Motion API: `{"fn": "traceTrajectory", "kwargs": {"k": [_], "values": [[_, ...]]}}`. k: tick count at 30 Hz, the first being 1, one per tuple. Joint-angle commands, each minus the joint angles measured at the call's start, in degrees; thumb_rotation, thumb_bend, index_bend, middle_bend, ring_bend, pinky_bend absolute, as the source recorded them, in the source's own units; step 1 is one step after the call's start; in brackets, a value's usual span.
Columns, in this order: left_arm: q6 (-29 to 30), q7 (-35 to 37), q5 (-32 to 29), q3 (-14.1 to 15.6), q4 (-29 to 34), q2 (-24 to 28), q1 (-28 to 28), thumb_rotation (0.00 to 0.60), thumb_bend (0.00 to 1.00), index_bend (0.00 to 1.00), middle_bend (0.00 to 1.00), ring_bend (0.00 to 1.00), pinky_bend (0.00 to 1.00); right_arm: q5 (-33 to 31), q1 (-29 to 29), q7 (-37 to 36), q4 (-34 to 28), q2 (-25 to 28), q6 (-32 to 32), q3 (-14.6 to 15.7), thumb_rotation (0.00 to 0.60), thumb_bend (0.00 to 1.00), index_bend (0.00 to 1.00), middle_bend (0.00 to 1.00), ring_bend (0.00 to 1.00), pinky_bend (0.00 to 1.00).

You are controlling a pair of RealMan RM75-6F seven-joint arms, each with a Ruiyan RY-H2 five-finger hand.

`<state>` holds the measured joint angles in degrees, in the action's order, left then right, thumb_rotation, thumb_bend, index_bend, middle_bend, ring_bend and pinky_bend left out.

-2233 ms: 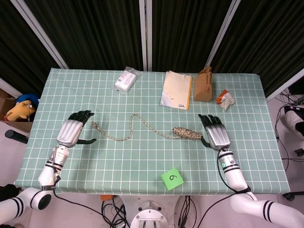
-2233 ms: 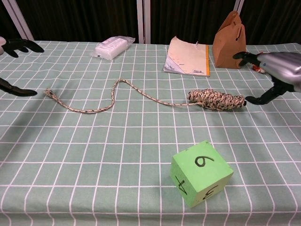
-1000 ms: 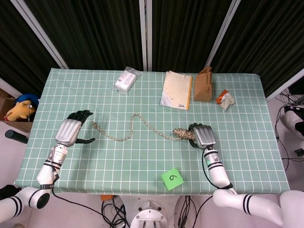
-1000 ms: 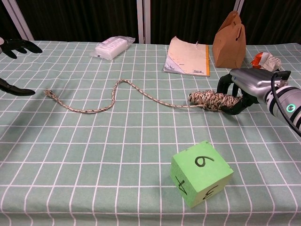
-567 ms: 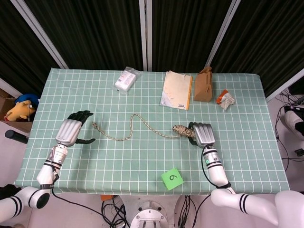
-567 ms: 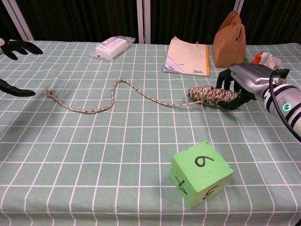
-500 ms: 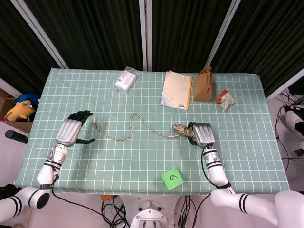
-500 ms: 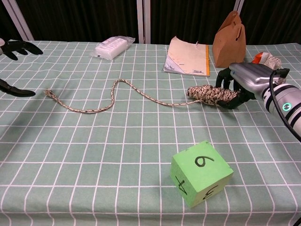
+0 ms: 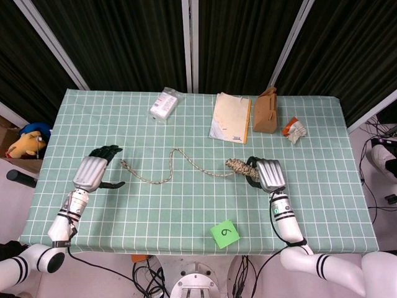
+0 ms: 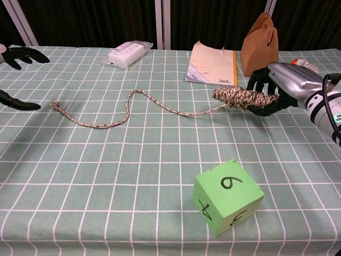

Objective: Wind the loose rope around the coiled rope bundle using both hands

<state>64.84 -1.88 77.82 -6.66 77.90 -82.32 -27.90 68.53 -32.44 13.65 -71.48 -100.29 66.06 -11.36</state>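
Note:
The coiled rope bundle (image 9: 238,167) (image 10: 237,97) is lifted just off the table, and my right hand (image 9: 267,174) (image 10: 282,88) grips its right end. Its loose rope (image 9: 177,166) (image 10: 130,109) trails left across the checked green cloth in a loop and ends in a frayed tip (image 9: 123,164) (image 10: 54,105). At the table's left side my left hand (image 9: 93,172) (image 10: 16,58) is open, its fingers spread, a short way left of that tip and not touching it.
A green number cube (image 9: 224,234) (image 10: 228,196) sits near the front edge. Along the back lie a white packet (image 9: 165,103) (image 10: 127,54), a notebook (image 9: 231,117) (image 10: 214,64), a brown paper bag (image 9: 267,110) (image 10: 260,38) and a crumpled wrapper (image 9: 294,129).
My right hand moved in from the right, closed on the bundle's right end and raised it slightly, lifting the near rope a little. The left hand has barely moved.

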Motion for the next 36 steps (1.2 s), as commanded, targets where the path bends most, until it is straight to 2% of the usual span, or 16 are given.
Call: {"fn": "traceTrajectory", "kwargs": {"k": [1, 9, 19, 21, 23, 24, 26, 36], "values": [[0.04, -0.10, -0.06, -0.07, 0.25, 0.13, -0.03, 0.449, 0.08, 0.17, 0.13, 0.13, 0.22, 3.05, 0.60, -4.48, 1.15, 0.65, 1.28, 0.29, 0.600, 0.62, 0.92, 0.70, 0.66, 0.84], [-0.15, -0.57, -0.35, -0.17, 1.24, 0.52, -0.17, 0.459, 0.08, 0.17, 0.13, 0.13, 0.22, 7.53, 1.54, -13.30, 0.81, 2.70, 4.34, -0.28, 0.600, 0.62, 0.93, 0.72, 0.68, 0.86], [-0.88, -0.93, -0.65, -0.03, 1.17, 0.02, -0.56, 0.465, 0.09, 0.17, 0.13, 0.13, 0.23, 9.36, 2.82, -19.07, -6.55, 6.98, 9.20, -3.87, 0.600, 0.62, 0.93, 0.72, 0.68, 0.85], [-1.31, -0.94, -0.74, 0.11, 0.91, -0.28, -0.70, 0.486, 0.09, 0.17, 0.13, 0.13, 0.23, 9.64, 3.14, -20.68, -8.12, 7.61, 10.47, -4.80, 0.600, 0.62, 0.93, 0.72, 0.68, 0.86], [-2.12, -0.93, -1.03, 0.29, 0.52, -0.55, -0.92, 0.553, 0.09, 0.18, 0.14, 0.13, 0.24, 9.67, 3.34, -21.83, -9.04, 8.02, 11.20, -5.49, 0.600, 0.62, 0.93, 0.72, 0.68, 0.85], [-2.79, -0.88, -1.23, 0.40, 0.17, -0.80, -1.14, 0.586, 0.09, 0.18, 0.14, 0.13, 0.25, 9.57, 3.44, -22.35, -9.44, 8.21, 11.45, -5.83, 0.600, 0.62, 0.93, 0.72, 0.68, 0.86], [-3.59, -0.33, -1.20, 0.50, -0.80, -1.42, -1.53, 0.600, 0.10, 0.19, 0.15, 0.14, 0.26, 9.37, 3.51, -22.79, -9.79, 8.42, 11.52, -6.12, 0.600, 0.62, 0.93, 0.72, 0.68, 0.85], [-3.12, 0.36, 0.67, 0.39, -10.96, -7.03, -3.15, 0.600, 0.25, 0.32, 0.22, 0.19, 0.32, 9.09, 3.91, -24.62, -10.95, 8.66, 11.99, -6.63, 0.600, 0.62, 0.93, 0.72, 0.68, 0.86]]}}
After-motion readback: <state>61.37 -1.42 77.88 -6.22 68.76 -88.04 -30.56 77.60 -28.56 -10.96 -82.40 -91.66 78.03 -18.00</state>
